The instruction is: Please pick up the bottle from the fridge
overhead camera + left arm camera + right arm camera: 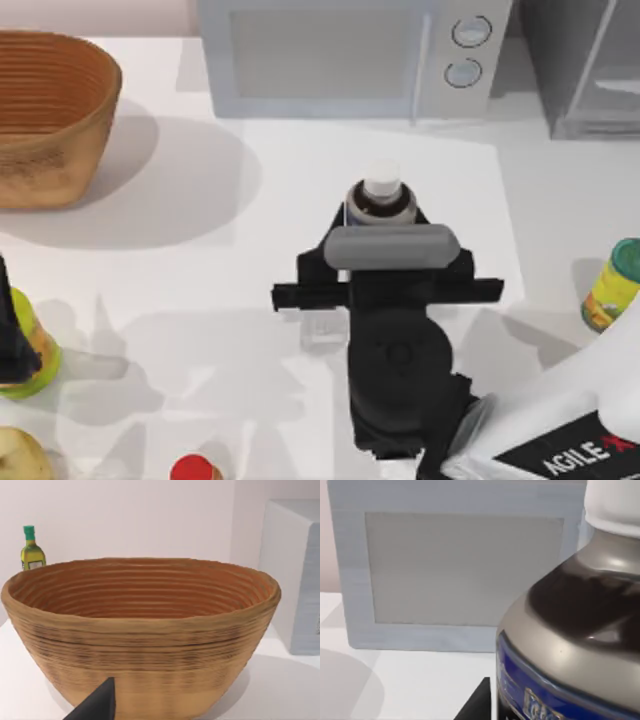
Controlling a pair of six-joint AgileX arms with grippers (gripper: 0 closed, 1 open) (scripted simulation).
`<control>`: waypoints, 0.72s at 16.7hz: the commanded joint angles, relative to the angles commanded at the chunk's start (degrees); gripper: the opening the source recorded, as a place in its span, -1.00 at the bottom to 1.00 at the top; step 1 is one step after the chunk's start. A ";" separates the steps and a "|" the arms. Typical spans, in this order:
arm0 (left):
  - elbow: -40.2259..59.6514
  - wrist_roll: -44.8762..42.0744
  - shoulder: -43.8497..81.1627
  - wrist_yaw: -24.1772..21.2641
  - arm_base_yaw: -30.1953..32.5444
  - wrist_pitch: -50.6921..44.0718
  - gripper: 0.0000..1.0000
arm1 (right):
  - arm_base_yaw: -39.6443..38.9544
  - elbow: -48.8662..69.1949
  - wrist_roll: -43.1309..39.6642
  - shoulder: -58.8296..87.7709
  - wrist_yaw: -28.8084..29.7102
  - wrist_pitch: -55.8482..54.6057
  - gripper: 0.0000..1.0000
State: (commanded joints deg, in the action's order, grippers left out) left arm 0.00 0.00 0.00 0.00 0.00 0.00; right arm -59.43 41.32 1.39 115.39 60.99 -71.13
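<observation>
**Bottle at the right tool, mid-counter, in front of the microwave**

Top view: The right arm reaches in from the lower right, and the right tool [380, 215] sits at the middle of the white counter [260, 200]. The bottle [381, 190], dark brown with a white screw cap, stands upright at the tool's tip, out on the open counter in front of the light grey microwave [350, 55] and apart from it. The fridge [585, 65], a dark grey cabinet with a pale frame, stands at the back right corner, well apart from the bottle. The wrist housing covers the fingers here, so whether they are clamped on the bottle cannot be told. A woven basket [50, 115] stands at the back left. A yellow-green container [612, 285] with a teal lid stands at the right edge. A red-capped item [195, 468] shows at the front edge. The left arm is parked at the left edge.

Left wrist view: The basket [140, 635] stands close ahead. A dark fingertip of the left tool [97, 705] shows below it; its state cannot be told. An olive-oil bottle [32, 550] with a green cap stands behind the basket.

Right wrist view: The bottle [570, 630] is very near, with a blue label band, and the microwave [460, 565] is behind it. One dark fingertip [477, 702] lies just beside the bottle, possibly touching.
</observation>
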 joint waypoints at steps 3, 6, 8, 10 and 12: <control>0.00 0.00 0.00 0.00 0.00 0.00 1.00 | 1.70 1.47 -0.04 2.54 -1.83 -2.52 -1.00; 0.00 0.00 0.00 0.00 0.00 0.00 1.00 | 1.73 1.51 -0.04 2.58 -1.88 -2.57 -1.00; 0.00 0.00 0.00 0.00 0.00 0.00 1.00 | 1.73 1.51 -0.04 2.58 -1.88 -2.57 -0.85; 0.00 0.00 0.00 0.00 0.00 0.00 1.00 | 1.73 1.51 -0.04 2.58 -1.88 -2.57 -0.55; 0.00 0.00 0.00 0.00 0.00 0.00 1.00 | 1.73 1.51 -0.04 2.58 -1.88 -2.57 -0.25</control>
State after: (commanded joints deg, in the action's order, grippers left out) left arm 0.00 0.00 0.00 0.00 0.00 0.00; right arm -57.70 42.83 1.35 117.97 59.12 -73.70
